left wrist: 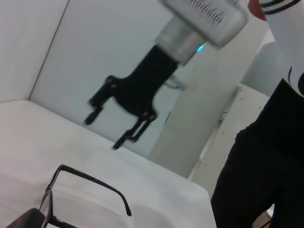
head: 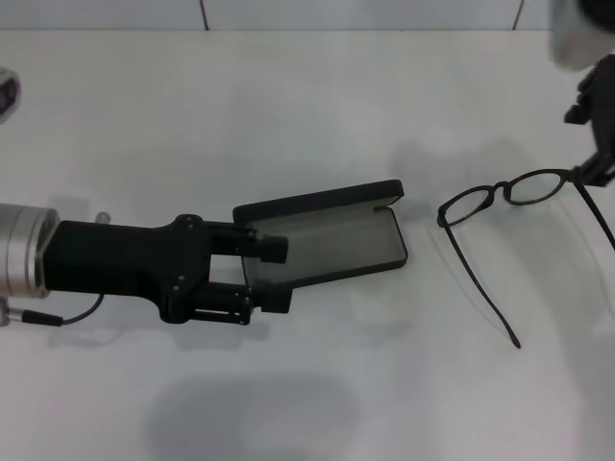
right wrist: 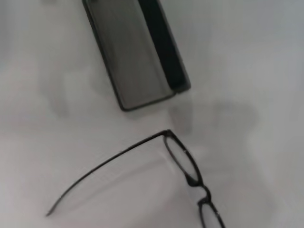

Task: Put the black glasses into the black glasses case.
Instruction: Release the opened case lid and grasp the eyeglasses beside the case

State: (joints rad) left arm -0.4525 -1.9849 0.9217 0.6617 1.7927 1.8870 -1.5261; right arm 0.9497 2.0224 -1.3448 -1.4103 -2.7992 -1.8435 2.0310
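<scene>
The black glasses case (head: pixel 332 240) lies open on the white table, grey lining up, lid tilted toward the far side. It also shows in the right wrist view (right wrist: pixel 135 52). My left gripper (head: pixel 269 274) is open, its fingers well above the case's left end. The black glasses (head: pixel 504 192) lie unfolded on the table to the right of the case, temple arms pointing toward me. They also show in the right wrist view (right wrist: pixel 183 164) and the left wrist view (left wrist: pixel 85 187). My right gripper (head: pixel 591 144) hovers over the glasses' right end, open and empty, as the left wrist view (left wrist: pixel 104 132) shows.
The table's far edge runs along the top of the head view. A grey object (head: pixel 5 96) sits at the far left edge. A white panel and a dark body (left wrist: pixel 266 166) stand beyond the table's right side.
</scene>
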